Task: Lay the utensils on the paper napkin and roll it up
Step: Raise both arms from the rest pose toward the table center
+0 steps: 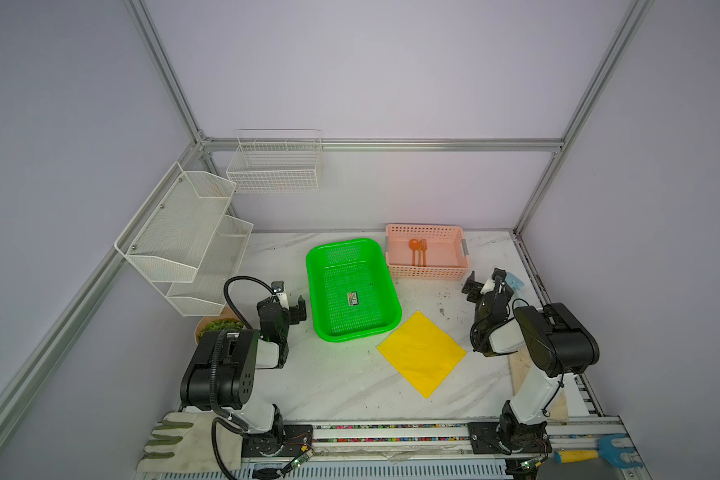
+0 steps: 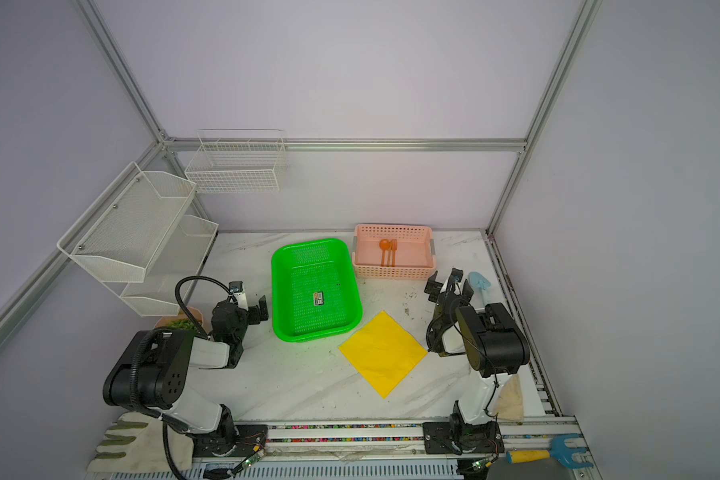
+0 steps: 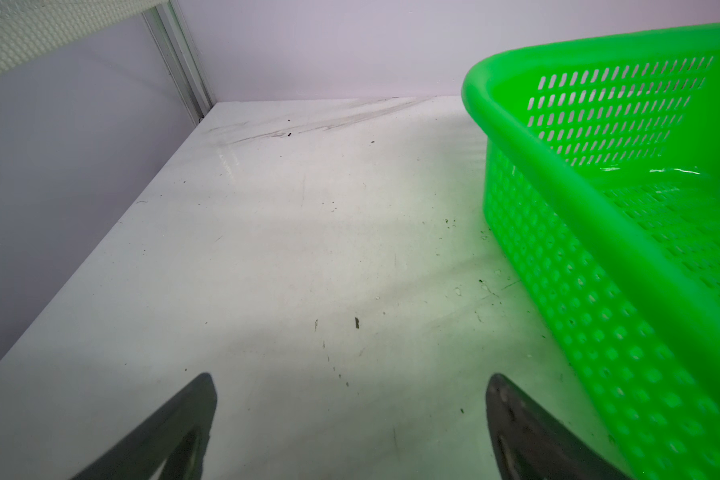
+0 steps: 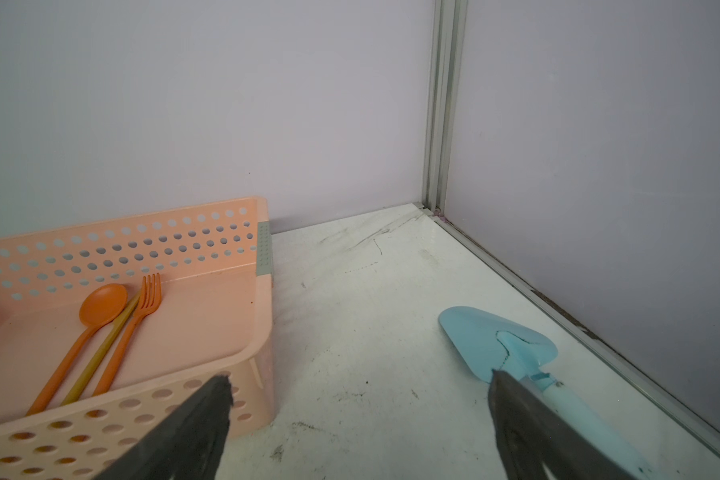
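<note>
The orange spoon [image 1: 413,245] [image 4: 102,309] and orange fork [image 1: 423,249] [image 4: 146,299] lie side by side inside the pink basket [image 1: 427,272] at the back of the table, with a slim olive stick [image 4: 100,353] between them. The yellow paper napkin [image 1: 421,353] [image 2: 382,353] lies flat on the table like a diamond, bare. My right gripper [image 1: 484,282] [image 4: 358,376] hovers open just right of the pink basket's near corner, holding nothing. Left of the green basket, my left gripper [image 1: 290,300] [image 3: 352,382] is open and empty above the table.
A green basket [image 1: 311,286] stands between the arms, a small label on its floor. A light-blue trowel [image 4: 491,340] lies beside my right gripper near the right wall. White mesh racks [image 1: 184,237] hang at the left. A blue rake [image 1: 599,453] lies at the front right.
</note>
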Controlling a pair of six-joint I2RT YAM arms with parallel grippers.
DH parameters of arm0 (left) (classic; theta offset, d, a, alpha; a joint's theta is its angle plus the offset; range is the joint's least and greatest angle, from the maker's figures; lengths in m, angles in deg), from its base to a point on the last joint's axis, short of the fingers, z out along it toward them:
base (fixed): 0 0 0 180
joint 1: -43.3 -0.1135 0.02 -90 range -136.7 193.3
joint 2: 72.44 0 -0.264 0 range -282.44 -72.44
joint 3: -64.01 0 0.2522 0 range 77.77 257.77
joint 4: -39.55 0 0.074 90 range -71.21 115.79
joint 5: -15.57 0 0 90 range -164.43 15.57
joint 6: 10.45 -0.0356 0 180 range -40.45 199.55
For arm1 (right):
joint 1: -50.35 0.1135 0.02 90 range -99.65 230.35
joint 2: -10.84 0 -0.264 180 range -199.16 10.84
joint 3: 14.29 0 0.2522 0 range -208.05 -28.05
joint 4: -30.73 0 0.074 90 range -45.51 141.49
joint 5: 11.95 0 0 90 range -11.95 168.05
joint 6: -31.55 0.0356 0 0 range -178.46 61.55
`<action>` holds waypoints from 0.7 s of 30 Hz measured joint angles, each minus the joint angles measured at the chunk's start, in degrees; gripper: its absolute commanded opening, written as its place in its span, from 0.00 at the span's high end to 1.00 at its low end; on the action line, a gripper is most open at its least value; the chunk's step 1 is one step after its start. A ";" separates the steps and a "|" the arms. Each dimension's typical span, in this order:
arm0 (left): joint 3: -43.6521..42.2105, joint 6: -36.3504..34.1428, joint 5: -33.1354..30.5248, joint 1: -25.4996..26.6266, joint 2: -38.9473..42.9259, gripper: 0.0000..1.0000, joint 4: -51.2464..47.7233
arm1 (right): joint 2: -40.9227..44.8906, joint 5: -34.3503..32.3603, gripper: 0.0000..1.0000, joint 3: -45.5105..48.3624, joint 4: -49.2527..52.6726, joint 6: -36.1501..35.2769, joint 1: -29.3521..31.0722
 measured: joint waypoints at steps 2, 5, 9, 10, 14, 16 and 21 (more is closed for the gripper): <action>0.00 0.00 0.00 0.00 0.00 0.00 0.00 | 0.00 0.00 0.03 0.00 0.00 -0.02 0.00; 0.00 0.00 0.00 0.00 0.00 0.00 0.00 | 0.00 0.00 0.03 0.00 0.00 0.00 0.00; 0.02 0.02 -0.02 0.00 0.00 0.00 -0.02 | 0.00 0.00 0.03 0.00 0.00 0.00 0.00; 0.02 0.00 -0.02 0.00 0.00 0.00 -0.11 | 0.00 0.00 0.03 0.00 0.00 0.00 0.00; 0.02 0.04 -0.98 0.02 0.70 0.00 -1.49 | 0.37 0.15 0.03 0.15 0.13 -0.15 0.00; 0.13 0.00 -1.64 0.04 3.54 0.00 -5.27 | 2.86 0.66 0.03 0.74 2.05 -0.35 0.00; 7.04 -0.04 -4.70 1.73 14.23 0.00 -20.74 | 18.91 3.26 0.03 -0.46 12.63 -0.57 0.00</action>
